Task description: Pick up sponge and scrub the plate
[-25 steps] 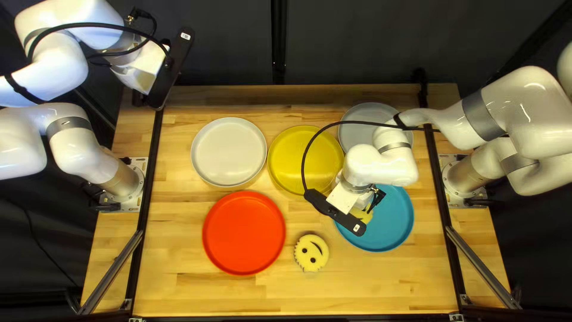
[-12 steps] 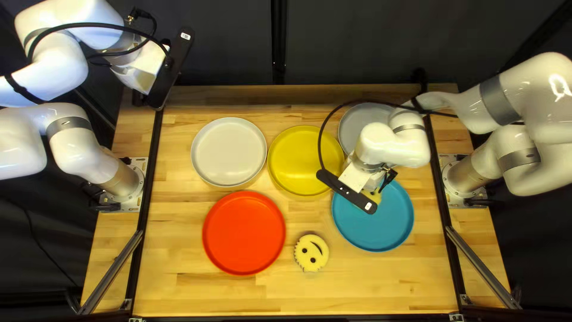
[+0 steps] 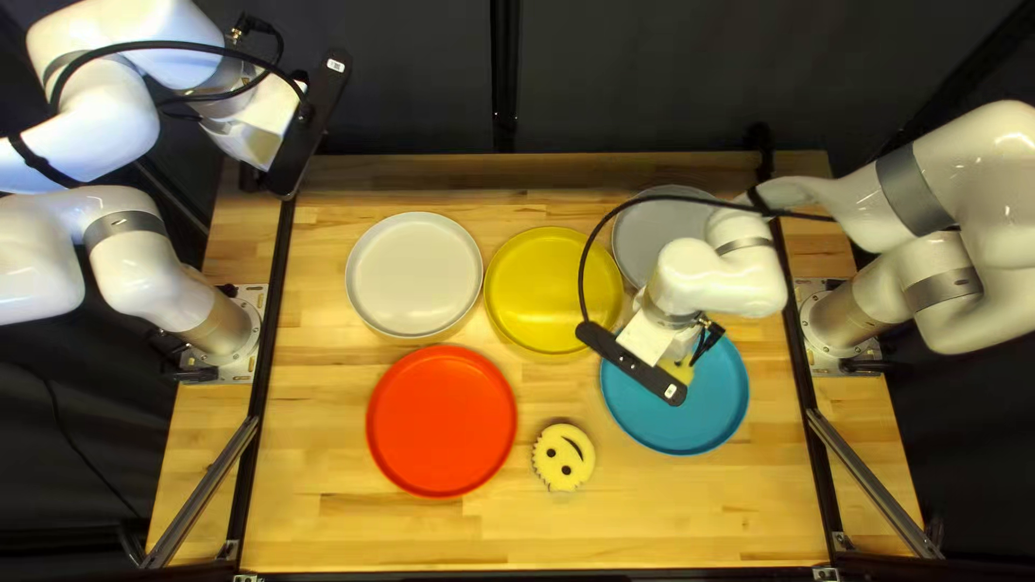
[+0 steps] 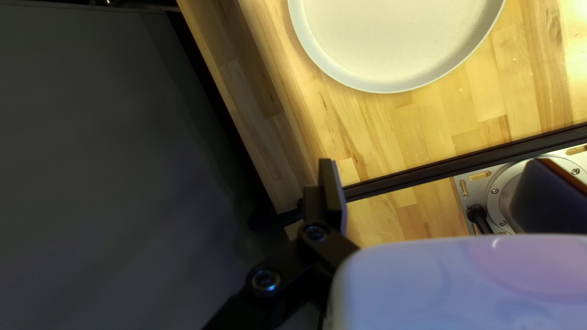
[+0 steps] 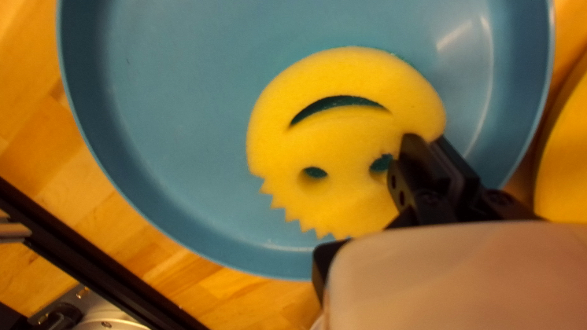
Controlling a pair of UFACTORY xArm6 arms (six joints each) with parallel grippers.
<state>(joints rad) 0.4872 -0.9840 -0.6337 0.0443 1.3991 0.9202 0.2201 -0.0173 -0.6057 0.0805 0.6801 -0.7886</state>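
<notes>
Smiley sponge (image 5: 330, 137) held at one edge by the right gripper (image 3: 629, 363): narrow gap, one of the fingers (image 5: 408, 156) across its face by an eye hole, the other at the rim. Bulk of it seen ahead of and beside the fingers, over the blue plate (image 5: 171, 122); contact with the plate cannot be told. Left gripper (image 3: 307, 129) held wide, raised beyond the off-white plate (image 3: 414, 274). Spare smiley face (image 3: 563, 474) noted on the surface (image 3: 647, 517) near the red plate (image 3: 442, 420).
</notes>
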